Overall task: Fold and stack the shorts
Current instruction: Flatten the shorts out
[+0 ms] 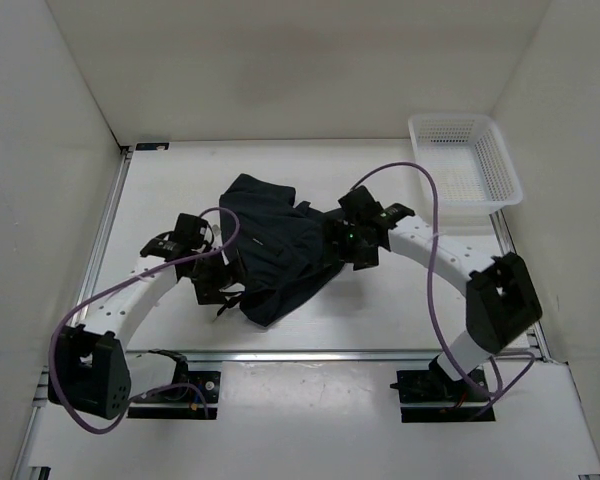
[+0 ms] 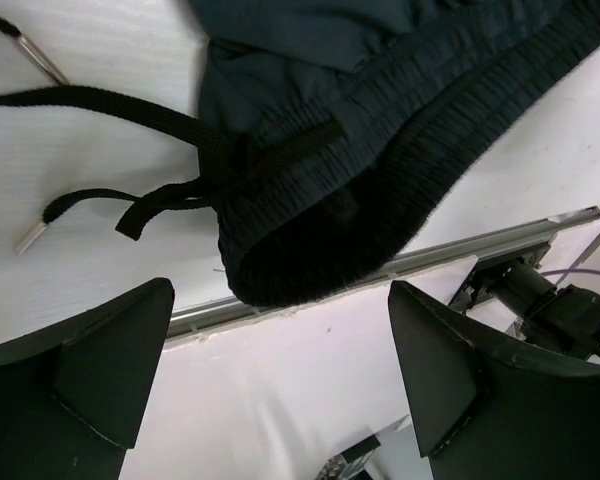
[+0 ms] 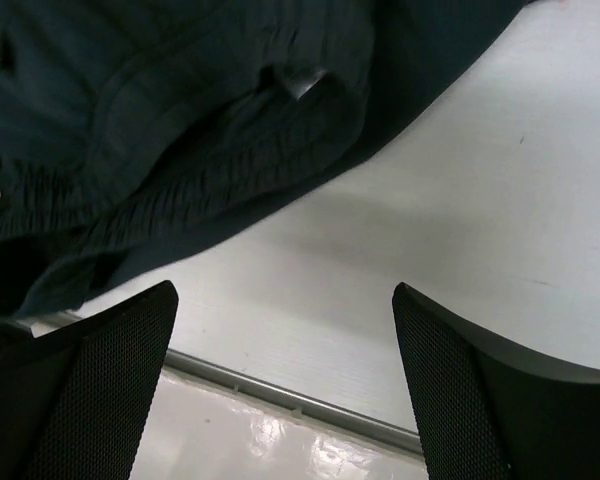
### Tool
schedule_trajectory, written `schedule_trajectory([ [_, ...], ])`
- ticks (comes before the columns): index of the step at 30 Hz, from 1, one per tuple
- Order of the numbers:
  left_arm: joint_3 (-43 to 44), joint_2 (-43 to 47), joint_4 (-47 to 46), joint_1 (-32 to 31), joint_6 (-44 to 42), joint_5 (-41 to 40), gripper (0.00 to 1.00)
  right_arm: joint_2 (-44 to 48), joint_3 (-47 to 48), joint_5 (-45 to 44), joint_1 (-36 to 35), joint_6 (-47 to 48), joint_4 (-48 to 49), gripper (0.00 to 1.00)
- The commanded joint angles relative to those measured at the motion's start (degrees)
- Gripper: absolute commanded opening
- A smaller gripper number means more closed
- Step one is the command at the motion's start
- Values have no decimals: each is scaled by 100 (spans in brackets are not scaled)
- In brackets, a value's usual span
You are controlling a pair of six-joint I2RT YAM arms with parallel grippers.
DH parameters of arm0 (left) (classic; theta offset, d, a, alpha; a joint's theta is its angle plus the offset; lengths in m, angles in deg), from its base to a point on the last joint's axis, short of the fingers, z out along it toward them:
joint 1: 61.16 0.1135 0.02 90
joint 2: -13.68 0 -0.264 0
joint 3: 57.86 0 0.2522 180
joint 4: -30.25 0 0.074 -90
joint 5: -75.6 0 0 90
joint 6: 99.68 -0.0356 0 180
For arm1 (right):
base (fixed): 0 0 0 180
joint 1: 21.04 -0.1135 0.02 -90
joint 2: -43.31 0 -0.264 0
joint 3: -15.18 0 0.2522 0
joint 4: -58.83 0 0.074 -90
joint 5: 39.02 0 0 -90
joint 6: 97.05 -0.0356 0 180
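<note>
The dark navy shorts (image 1: pixel 270 240) lie crumpled in a heap at the middle of the table. My left gripper (image 1: pixel 223 283) is open and empty at the heap's left side. In the left wrist view the ribbed waistband (image 2: pixel 380 170) and its black drawstring (image 2: pixel 110 110) lie just beyond my fingers (image 2: pixel 110 360). My right gripper (image 1: pixel 342 243) is open and empty at the heap's right side. In the right wrist view the shorts (image 3: pixel 180 120) fill the upper left, beyond my fingers (image 3: pixel 450 370).
A white plastic basket (image 1: pixel 465 158) stands at the table's back right corner. White walls enclose the table on three sides. A metal rail (image 1: pixel 330 353) runs along the near edge. Purple cables loop off both arms.
</note>
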Motion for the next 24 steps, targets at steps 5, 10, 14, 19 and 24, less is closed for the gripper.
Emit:
schedule_trajectory([
  [5, -420, -210, -759, -441, 722, -7, 100, -1244, 1437, -17, 503, 313, 274, 92],
  [10, -420, -606, -891, -556, 722, -130, 96, -2122, 2035, 70, 680, 419, 159, 84],
  [14, -473, -668, -892, -556, 669, -130, 79, -2441, 2264, 132, 680, 419, 36, 61],
  [19, -342, -607, -892, -556, 564, -68, 10, -2266, 2264, -70, 627, 419, -16, 8],
  [24, 711, -501, -287, -196, 134, -330, 10, -2081, 3279, -79, 794, 568, -297, 0],
])
